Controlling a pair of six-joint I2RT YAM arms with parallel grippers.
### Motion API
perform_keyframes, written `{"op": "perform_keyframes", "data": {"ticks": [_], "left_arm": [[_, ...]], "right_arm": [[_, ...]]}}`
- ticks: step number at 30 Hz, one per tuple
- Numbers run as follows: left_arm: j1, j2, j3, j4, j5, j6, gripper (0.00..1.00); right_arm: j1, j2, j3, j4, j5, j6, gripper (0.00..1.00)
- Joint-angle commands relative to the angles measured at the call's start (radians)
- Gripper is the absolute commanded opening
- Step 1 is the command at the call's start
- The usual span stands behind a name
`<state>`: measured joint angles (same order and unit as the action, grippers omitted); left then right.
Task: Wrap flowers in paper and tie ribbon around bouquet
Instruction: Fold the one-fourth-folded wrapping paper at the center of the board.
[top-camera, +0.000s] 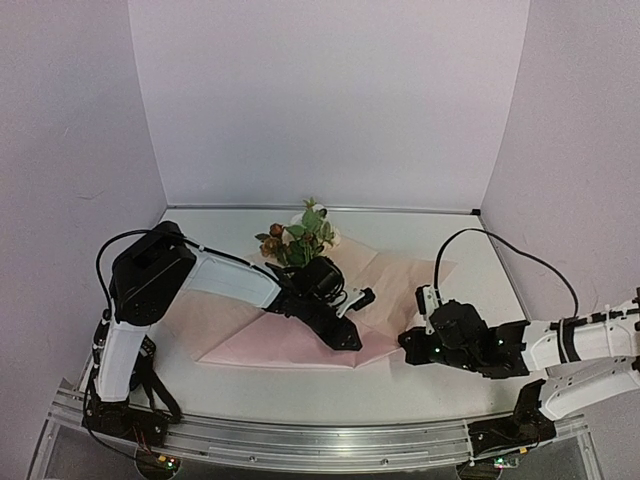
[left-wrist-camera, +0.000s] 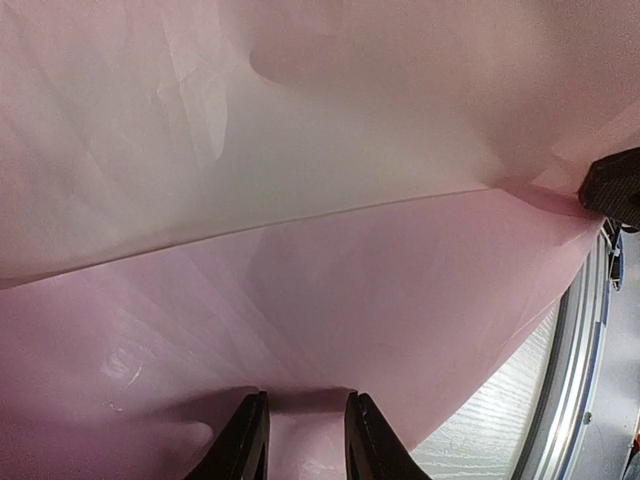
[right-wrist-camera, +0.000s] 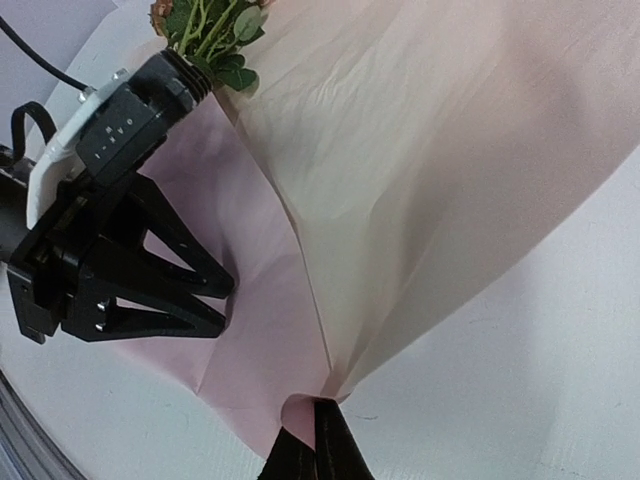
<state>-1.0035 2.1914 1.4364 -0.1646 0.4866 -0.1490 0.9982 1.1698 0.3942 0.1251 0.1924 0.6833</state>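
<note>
The pale pink paper lies spread on the white table, folded over itself, with a crease running across it. The flowers lie at its far edge, their leaves and pink heads showing in the right wrist view. My left gripper rests tips-down on the paper, jaws a little apart, and nothing is pinched between them. My right gripper is shut on the paper's near right corner, which curls up at its tips. The ribbon is out of view.
A metal rail runs along the table's near edge and shows at the right of the left wrist view. Pale walls close in the back and both sides. The right arm's black cable loops above the table.
</note>
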Motion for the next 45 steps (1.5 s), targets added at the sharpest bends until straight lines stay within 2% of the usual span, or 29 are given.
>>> {"op": "perform_keyframes", "data": {"ticks": [1,7,11,16,22,25,32,39,45], "left_arm": [[0.001,-0.041,0.005,-0.020,-0.023,0.000,0.29],[0.004,-0.206,-0.042,0.002,0.002,-0.050,0.38],[0.005,-0.346,-0.157,-0.008,-0.011,-0.091,0.42],[0.005,-0.530,-0.393,-0.047,-0.061,-0.150,0.40],[0.005,-0.693,-0.608,-0.067,-0.098,-0.237,0.31],[0.005,-0.694,-0.658,-0.071,-0.135,-0.256,0.26],[0.005,-0.583,-0.667,-0.033,-0.201,-0.270,0.14],[0.005,-0.526,-0.648,-0.020,-0.219,-0.267,0.11],[0.005,-0.532,-0.655,-0.014,-0.226,-0.270,0.10]], "right_arm": [[0.011,-0.043,0.070,-0.100,0.028,-0.065,0.00],[0.011,-0.102,0.035,-0.206,0.107,-0.091,0.00],[0.012,-0.145,0.017,-0.271,0.141,-0.111,0.00],[0.011,-0.186,0.001,-0.324,0.178,-0.128,0.00],[0.012,-0.214,-0.007,-0.359,0.193,-0.144,0.00],[0.011,-0.224,0.006,-0.373,0.183,-0.159,0.00],[0.013,-0.218,0.063,-0.393,0.123,-0.182,0.00],[0.054,-0.155,0.163,-0.364,0.057,-0.207,0.00],[0.105,0.009,0.295,-0.319,-0.054,-0.224,0.00]]}}
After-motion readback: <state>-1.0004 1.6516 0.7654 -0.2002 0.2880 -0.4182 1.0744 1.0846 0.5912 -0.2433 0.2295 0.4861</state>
